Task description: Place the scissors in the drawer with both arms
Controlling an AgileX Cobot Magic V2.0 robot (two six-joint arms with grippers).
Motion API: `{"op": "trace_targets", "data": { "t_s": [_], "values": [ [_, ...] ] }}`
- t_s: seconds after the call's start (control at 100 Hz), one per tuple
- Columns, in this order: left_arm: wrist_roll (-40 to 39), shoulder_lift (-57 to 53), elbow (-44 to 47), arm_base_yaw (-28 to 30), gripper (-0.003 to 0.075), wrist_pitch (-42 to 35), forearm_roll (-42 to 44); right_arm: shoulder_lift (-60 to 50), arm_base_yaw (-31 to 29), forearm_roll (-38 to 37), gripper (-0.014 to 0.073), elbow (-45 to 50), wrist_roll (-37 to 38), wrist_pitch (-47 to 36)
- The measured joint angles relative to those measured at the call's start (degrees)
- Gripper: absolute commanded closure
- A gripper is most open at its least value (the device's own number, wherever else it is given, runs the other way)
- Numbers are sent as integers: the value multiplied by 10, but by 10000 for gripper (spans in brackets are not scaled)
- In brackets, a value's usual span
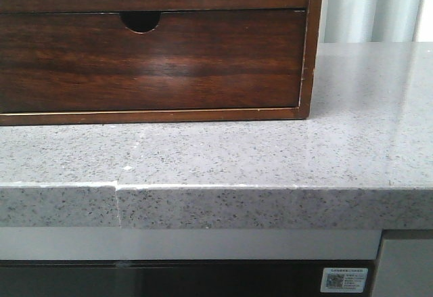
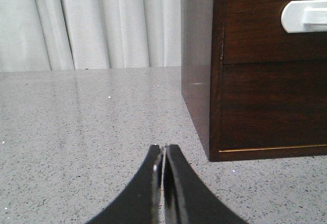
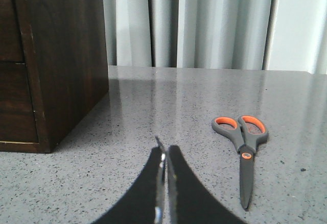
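The scissors (image 3: 241,150), grey with orange-lined handles, lie flat and closed on the speckled grey countertop (image 1: 270,162), well apart from the dark wooden cabinet (image 3: 56,66), with neither arm touching them. The target drawer (image 2: 265,22), with its white handle, sits shut above the notched drawer (image 1: 149,60). The left gripper (image 2: 163,155) and right gripper (image 3: 164,157) hover low with jaws pressed together, holding nothing. Flat blades on slick stone could skid from a pinch; a glossy drawer front offers little purchase. Pale curtains (image 3: 214,22) hang behind.
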Motion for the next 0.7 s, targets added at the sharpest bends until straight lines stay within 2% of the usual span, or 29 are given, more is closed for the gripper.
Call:
{"op": "trace_targets", "data": {
  "t_s": [0.29, 0.39, 0.55, 0.7],
  "values": [
    [0, 0, 0, 0, 741, 0, -1, 0, 0, 5, 662, 0, 0, -10],
    [0, 0, 0, 0, 741, -2, -36, 0, 0, 29, 662, -1, 0, -6],
    [0, 0, -24, 0, 741, 7, -82, 0, 0, 44, 662, -50, 0, 60],
    [0, 0, -105, 0, 741, 37, -89, 14, 0, 45, 662, -138, 0, 134]
  ]
}}
